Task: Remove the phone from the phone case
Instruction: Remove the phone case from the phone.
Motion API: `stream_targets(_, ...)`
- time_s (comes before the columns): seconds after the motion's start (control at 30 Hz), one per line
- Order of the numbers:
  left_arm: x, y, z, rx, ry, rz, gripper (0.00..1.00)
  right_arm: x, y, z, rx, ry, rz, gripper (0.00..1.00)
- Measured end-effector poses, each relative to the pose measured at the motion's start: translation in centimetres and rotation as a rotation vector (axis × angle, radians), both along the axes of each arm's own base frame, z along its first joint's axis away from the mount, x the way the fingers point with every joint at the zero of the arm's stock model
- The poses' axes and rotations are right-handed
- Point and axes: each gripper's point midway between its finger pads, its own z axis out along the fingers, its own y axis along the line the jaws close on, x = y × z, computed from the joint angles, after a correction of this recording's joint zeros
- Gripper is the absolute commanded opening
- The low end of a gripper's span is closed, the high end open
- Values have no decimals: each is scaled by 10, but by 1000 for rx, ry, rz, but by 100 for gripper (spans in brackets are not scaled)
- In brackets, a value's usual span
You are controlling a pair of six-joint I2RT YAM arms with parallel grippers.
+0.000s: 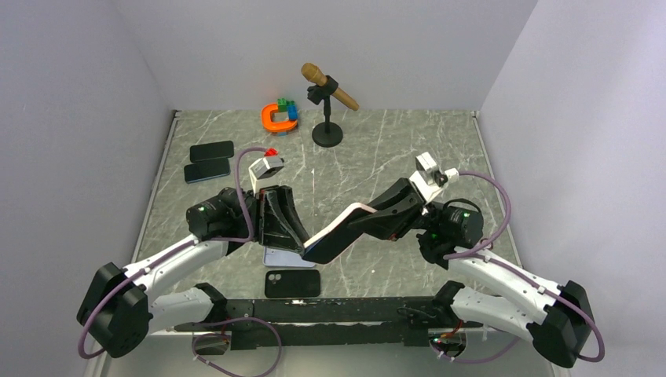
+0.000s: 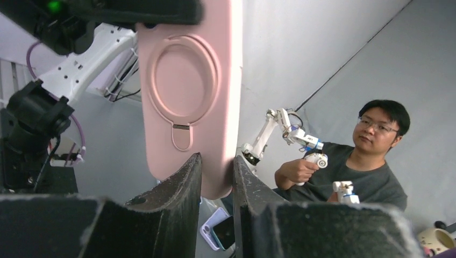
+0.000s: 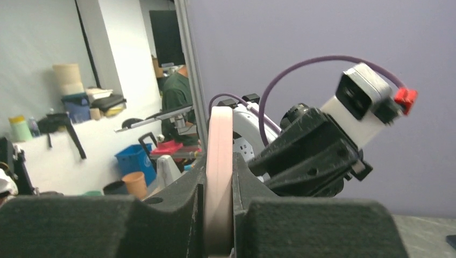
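A pink phone case (image 1: 339, 222) with a ring on its back is held in the air between both arms, tilted down to the left. My left gripper (image 1: 305, 247) is shut on its lower end; in the left wrist view the case (image 2: 185, 91) runs up from between the fingers (image 2: 183, 183). My right gripper (image 1: 375, 218) is shut on its upper end; in the right wrist view the case's pink edge (image 3: 219, 156) is pinched between the pads. I cannot make out the phone itself.
A lilac phone (image 1: 276, 257) and a black one (image 1: 292, 283) lie on the table under the arms. Two more dark phones (image 1: 210, 160) lie at the left. A microphone on a stand (image 1: 328, 90) and toy bricks (image 1: 279, 117) stand at the back.
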Motion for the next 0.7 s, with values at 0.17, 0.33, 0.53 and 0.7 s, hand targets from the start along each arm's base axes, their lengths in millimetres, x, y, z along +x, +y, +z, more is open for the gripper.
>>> stream_targets(0.17,10,-4,-20,50,55,13,0,-5,12,-4,-28,-51,-9,0)
stream_targets(0.33,52,-18,-33,80,129,193,0,-15,31,-47,-163,42,77,0)
stream_targets(0.53,90,-24,-48,231,49,483,17,4,35,-65,-203,269,38,0)
stream_targets(0.7,99,-8,-57,323,-94,664,61,48,17,-64,-191,510,-113,0)
